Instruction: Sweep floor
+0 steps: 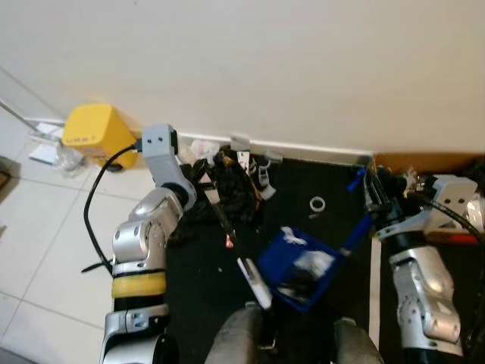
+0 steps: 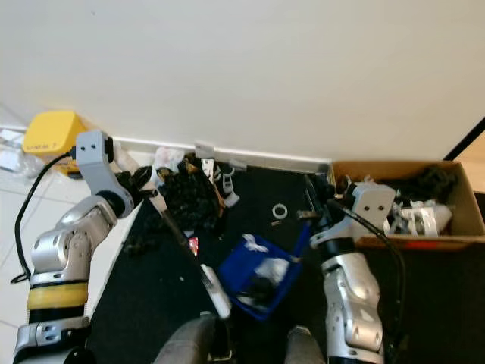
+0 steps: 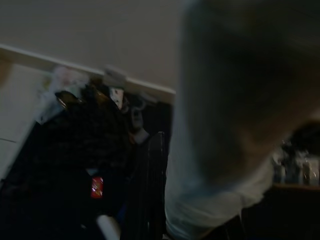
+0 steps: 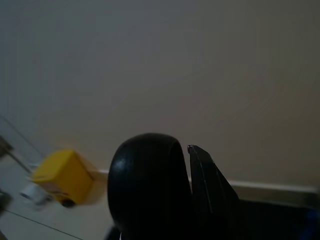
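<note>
- The left gripper [image 1: 206, 182] sits at about ten o'clock from the robot's knees, low over the black mat [image 1: 318, 227], clenched on the upper end of a brush [image 1: 241, 254] whose dark stick slants down toward six o'clock to a white end piece.
- The brush stick runs along the edge of a heap of dark debris [image 1: 231, 186] that lies on the mat against the white baseboard [image 1: 303, 149] at about eleven o'clock.
- A small red scrap [image 1: 228, 243] lies on the mat just beside the stick.
- The right gripper [image 1: 369, 199] is at about two o'clock, grasping the blue handle of the dustpan [image 1: 299, 267].
- The dustpan pan rests on the mat just ahead of the knees, at twelve to one o'clock, with white scraps and dark bits inside it.
- A white ring [image 1: 317, 204] lies on the mat between the debris heap and the dustpan handle.
- A yellow box [image 1: 95, 135] stands on the tiled floor [image 1: 45, 227] by the wall at about ten o'clock, well apart from the mat.
- A cardboard box [image 2: 413, 205] holding white and dark items stands at about two o'clock, just beyond the right arm.
</note>
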{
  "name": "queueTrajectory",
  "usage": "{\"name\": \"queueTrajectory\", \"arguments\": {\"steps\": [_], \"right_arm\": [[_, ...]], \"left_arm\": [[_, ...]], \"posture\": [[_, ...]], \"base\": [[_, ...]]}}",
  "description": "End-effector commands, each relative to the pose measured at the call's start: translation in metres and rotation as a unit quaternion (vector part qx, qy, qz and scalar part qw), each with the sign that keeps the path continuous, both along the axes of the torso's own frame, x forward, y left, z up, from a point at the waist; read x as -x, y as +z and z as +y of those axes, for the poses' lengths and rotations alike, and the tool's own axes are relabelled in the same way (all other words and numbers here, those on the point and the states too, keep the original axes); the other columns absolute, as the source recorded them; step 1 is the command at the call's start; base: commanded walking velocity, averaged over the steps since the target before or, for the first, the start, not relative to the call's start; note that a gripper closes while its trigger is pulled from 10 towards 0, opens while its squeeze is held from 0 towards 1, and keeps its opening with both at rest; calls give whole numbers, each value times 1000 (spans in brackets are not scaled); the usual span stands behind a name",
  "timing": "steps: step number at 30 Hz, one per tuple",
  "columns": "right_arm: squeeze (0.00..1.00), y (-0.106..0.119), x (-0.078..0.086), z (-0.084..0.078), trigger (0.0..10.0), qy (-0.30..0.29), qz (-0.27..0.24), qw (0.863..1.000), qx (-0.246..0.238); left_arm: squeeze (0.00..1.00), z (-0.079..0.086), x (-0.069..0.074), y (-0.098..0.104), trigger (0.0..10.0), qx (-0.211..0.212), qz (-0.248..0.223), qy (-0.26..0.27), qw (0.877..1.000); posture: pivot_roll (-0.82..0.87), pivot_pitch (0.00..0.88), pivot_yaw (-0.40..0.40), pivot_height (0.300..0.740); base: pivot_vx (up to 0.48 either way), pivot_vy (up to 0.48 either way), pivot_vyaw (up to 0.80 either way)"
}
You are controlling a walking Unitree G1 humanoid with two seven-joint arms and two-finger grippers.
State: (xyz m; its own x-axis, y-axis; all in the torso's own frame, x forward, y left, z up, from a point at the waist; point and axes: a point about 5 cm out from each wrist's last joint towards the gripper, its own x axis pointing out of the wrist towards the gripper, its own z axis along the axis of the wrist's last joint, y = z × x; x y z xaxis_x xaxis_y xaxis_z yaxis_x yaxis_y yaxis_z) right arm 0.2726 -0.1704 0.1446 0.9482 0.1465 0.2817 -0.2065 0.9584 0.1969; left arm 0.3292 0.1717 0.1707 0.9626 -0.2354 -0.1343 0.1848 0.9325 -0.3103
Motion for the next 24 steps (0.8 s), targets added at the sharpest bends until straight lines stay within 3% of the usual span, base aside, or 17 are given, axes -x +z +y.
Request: {"name": "queueTrajectory", "arguments": {"steps": [1, 2, 8, 10, 15, 24], "right_arm": [[0, 10, 2, 4, 10000, 11, -27, 999, -20], [0, 14, 0, 5, 10000, 13, -34, 999, -23], [0, 21, -7, 5, 10000, 16, -45, 998, -26], [0, 23, -10, 5, 10000, 20, -48, 998, -27], [0, 23, -11, 6, 10000, 24, -49, 998, -30], [0, 27, -11, 7, 10000, 25, -57, 997, -35]], "left_arm": [[0, 2, 6, -7, 10000, 21, 19, 1, 1000], [0, -4, 8, -7, 10000, 35, 18, -3, 999], [0, -13, 6, -4, 10000, 25, 1, -10, 1000], [0, -15, 4, -1, 10000, -22, -26, -16, 999], [0, -17, 3, 0, 10000, -61, -48, -24, 997], [0, -19, 0, -3, 10000, -72, -48, -13, 996]], "posture": [[45, 84, 171, 740], [43, 80, 166, 740], [45, 76, 158, 740], [49, 78, 156, 740], [52, 81, 156, 740], [44, 84, 163, 740]], "base": [[0, 0, 0], [0, 0, 0], [0, 0, 0], [0, 0, 0], [0, 0, 0], [232, -382, 0]]}}
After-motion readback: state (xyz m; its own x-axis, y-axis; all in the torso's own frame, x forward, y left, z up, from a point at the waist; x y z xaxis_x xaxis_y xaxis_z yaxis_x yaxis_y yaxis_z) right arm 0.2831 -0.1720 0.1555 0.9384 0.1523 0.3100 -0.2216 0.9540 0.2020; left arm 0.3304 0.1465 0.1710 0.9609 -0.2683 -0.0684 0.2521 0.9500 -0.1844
